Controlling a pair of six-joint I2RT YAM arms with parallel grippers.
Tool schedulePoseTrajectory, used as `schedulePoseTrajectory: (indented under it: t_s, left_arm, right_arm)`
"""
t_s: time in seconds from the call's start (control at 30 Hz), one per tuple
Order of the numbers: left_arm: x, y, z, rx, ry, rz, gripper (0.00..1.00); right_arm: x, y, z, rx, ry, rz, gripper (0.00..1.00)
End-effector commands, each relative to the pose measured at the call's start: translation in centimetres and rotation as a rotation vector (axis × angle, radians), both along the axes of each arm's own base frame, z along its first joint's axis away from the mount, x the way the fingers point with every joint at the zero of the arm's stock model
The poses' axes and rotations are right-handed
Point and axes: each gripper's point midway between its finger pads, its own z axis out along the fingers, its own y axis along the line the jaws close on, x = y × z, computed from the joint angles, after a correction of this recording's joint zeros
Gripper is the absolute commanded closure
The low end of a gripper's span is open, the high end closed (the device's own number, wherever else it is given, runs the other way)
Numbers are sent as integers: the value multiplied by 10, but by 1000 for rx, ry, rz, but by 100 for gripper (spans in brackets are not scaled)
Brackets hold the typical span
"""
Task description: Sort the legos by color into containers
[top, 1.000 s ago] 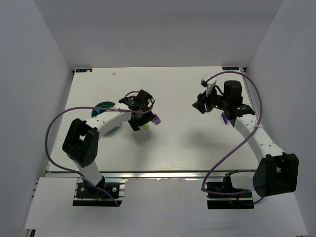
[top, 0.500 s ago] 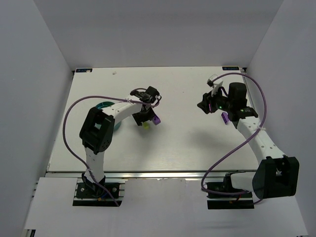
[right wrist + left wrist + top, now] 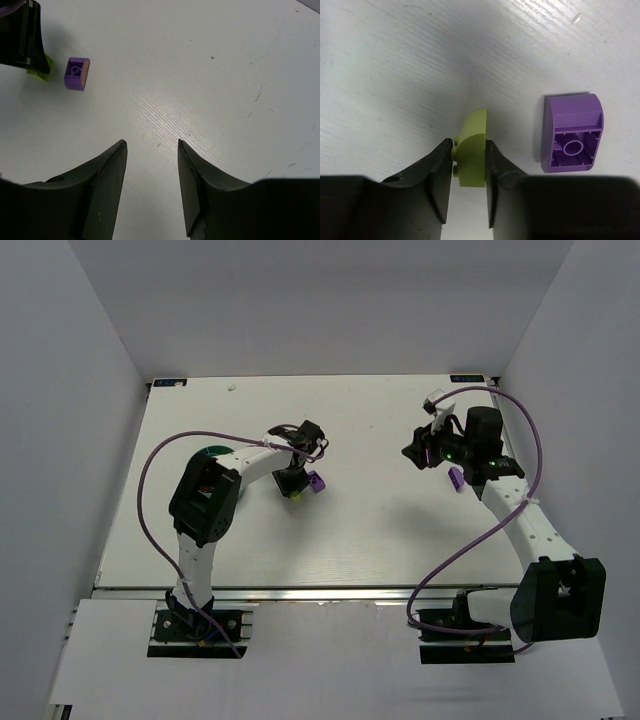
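The lime green lego (image 3: 471, 152) sits between the two fingers of my left claw (image 3: 469, 144), one pad pressed against each of its sides, so that claw is drawn in narrow and has hold of the brick. Its curved end points away from my wrist. Whether it rests on the white table (image 3: 395, 65) or hangs just above it I cannot tell. Just beside it, on the right in my left wrist view and not touching it, lies a purple lego (image 3: 572, 132) with its hollow underside turned toward the camera. From above, this pair lies a little left of the table's middle. The teal bowl (image 3: 210, 452) is farther left, mostly hidden behind my left arm with only a piece of rim showing, and I cannot make out its compartments. My right claw (image 3: 152, 150) hangs over the right part of the table with its fingers spread apart, nothing between them and only bare surface below. A second purple lego (image 3: 455, 478) lies on the table close by my right wrist.
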Motion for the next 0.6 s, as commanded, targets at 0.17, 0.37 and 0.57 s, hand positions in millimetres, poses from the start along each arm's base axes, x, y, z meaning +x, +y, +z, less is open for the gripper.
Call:
schedulePoseTrajectory:
  t_s: [0.17,0.37,0.57]
  left_arm:
    - [26,2,77,-28,-194,27,81]
    - [40,42,144,66,-300,94,84]
    - [47,103,171,170,-302,195,83]
  right_arm:
    - [0,-1,22,14,-72,10,52]
    - [-1,1,19,26,-61,20,53]
    - [-1,2,17,28,-60,22,53]
